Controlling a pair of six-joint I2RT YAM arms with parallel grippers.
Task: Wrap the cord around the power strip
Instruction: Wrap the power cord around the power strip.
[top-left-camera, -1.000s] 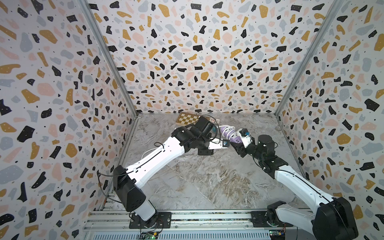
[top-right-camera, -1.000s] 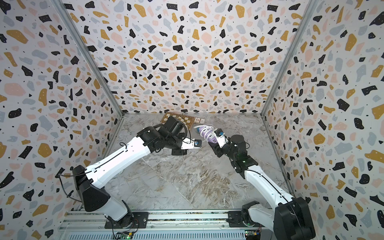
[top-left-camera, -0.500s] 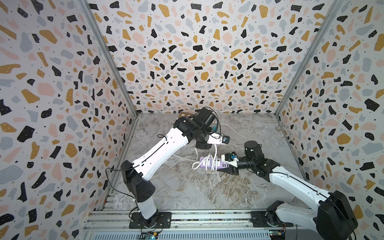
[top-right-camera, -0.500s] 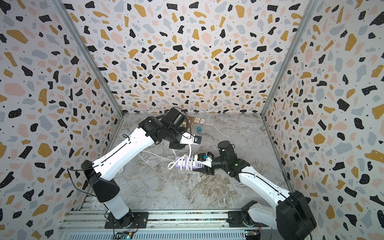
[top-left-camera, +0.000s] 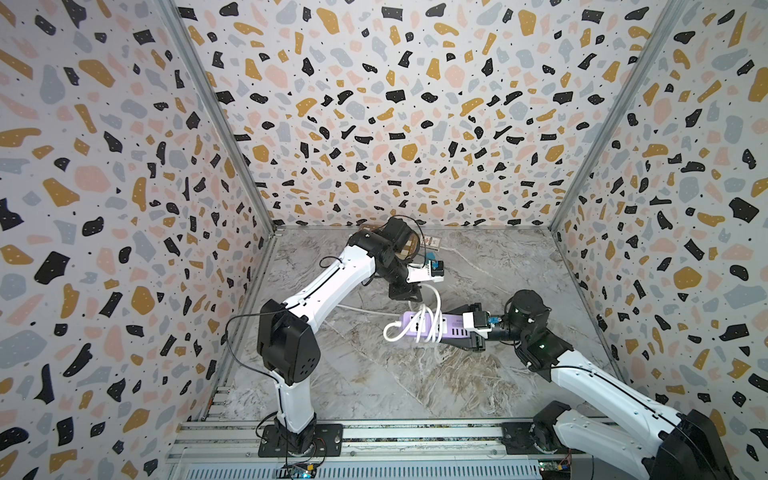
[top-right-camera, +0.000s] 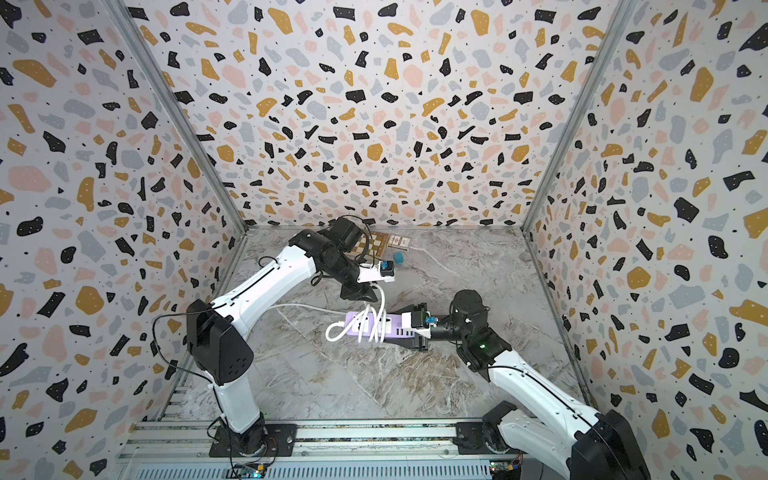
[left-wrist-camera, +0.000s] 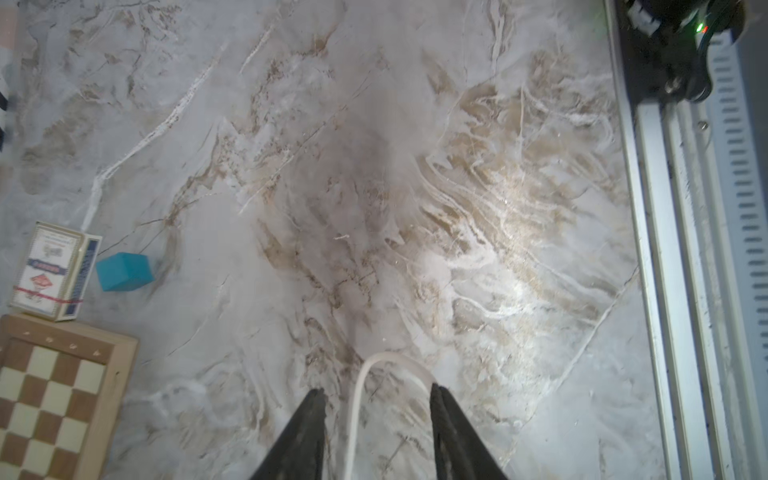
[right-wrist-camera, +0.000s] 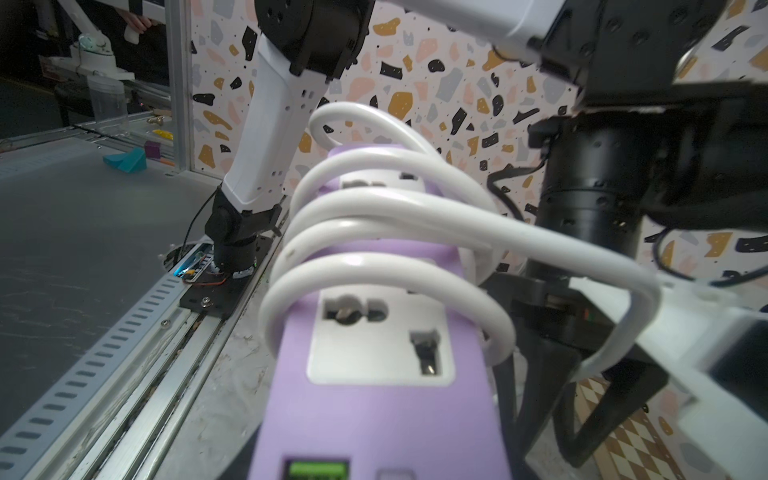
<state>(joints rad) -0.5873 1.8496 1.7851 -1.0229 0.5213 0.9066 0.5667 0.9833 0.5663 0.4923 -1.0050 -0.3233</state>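
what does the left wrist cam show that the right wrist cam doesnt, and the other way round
Only the left wrist view: the teal cube beside the card box.

Only the right wrist view: the power strip close up, with its white sockets and several turns of the cord around it, plus the left arm's base.

Both: the cord passing loose between the fingers of the open left end effector, and part of the chessboard.
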